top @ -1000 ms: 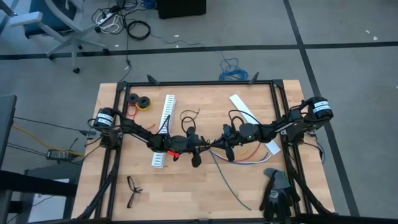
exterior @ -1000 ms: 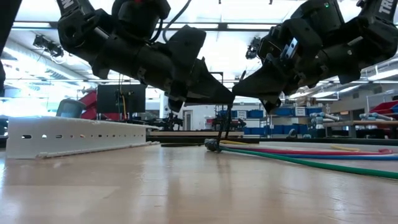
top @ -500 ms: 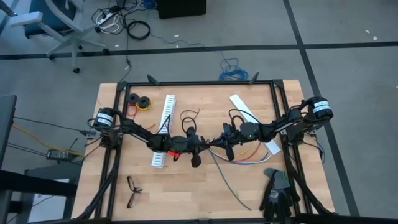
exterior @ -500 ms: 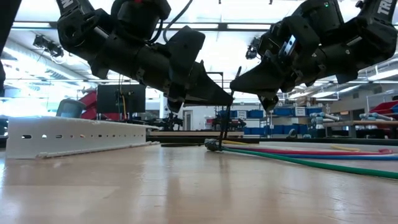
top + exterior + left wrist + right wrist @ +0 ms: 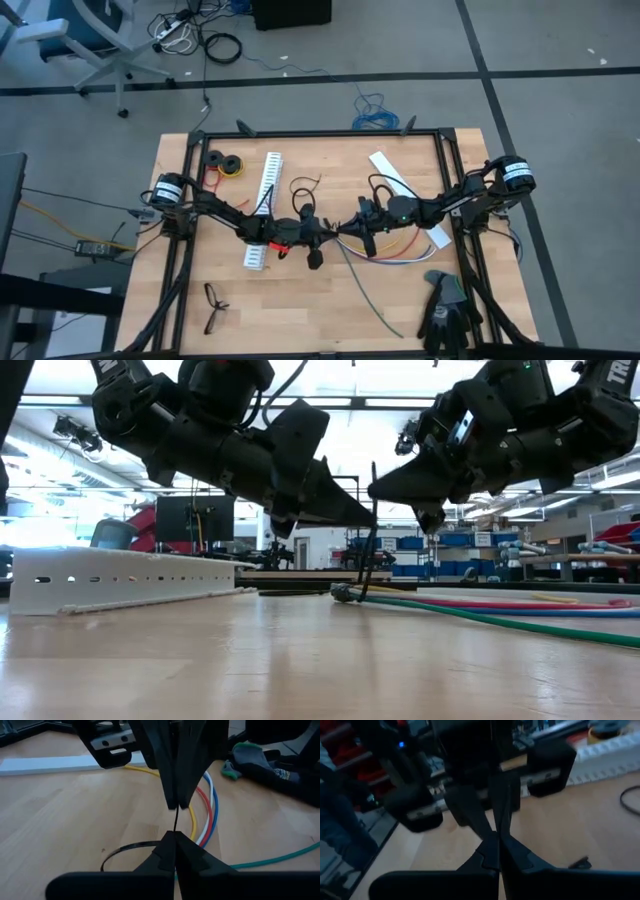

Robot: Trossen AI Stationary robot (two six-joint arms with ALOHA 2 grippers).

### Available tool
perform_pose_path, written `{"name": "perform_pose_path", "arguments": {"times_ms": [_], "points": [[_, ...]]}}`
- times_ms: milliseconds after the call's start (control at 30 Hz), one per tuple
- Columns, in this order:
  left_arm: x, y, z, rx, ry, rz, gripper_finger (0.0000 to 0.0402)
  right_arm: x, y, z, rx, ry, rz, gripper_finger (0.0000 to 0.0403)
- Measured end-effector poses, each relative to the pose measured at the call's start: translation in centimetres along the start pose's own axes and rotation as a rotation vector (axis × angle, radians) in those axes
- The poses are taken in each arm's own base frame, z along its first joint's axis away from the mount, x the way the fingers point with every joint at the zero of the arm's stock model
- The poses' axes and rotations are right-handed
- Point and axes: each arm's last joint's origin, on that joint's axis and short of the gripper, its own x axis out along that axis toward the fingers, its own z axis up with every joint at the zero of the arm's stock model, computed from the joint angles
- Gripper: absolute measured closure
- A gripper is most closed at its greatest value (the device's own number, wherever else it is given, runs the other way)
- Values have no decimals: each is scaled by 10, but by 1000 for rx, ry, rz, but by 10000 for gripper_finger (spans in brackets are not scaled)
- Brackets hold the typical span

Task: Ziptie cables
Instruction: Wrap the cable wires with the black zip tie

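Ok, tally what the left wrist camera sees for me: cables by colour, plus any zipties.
yellow cable: 1
red cable: 1
white cable: 1
blue cable: 1
green cable: 1
black ziptie: 1
Total: 6

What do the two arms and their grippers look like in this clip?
Both arms are black and jointed, with black cables along them. Each base carries a round white-labelled cap. The left gripper and right gripper have dark, tapering two-finger jaws. The right arm shows a small green light; the left has a red part.
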Motion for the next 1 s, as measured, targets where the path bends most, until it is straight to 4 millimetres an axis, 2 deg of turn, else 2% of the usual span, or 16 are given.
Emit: {"name": "perform_pose_path", "arguments": {"times_ms": [300, 633, 867, 1000], "points": [[0, 0, -1, 2, 7, 3, 393, 0, 1, 4, -17, -45, -1, 403], [0, 2, -7, 13, 63, 16, 394, -1, 4, 16, -41, -178, -1, 403], [-1, -2, -7, 10, 59, 4, 394, -2, -2, 6, -9, -40, -96, 403], [-3, -2, -10, -18, 61, 30, 394, -2, 1, 4, -8, -28, -89, 403]]}}
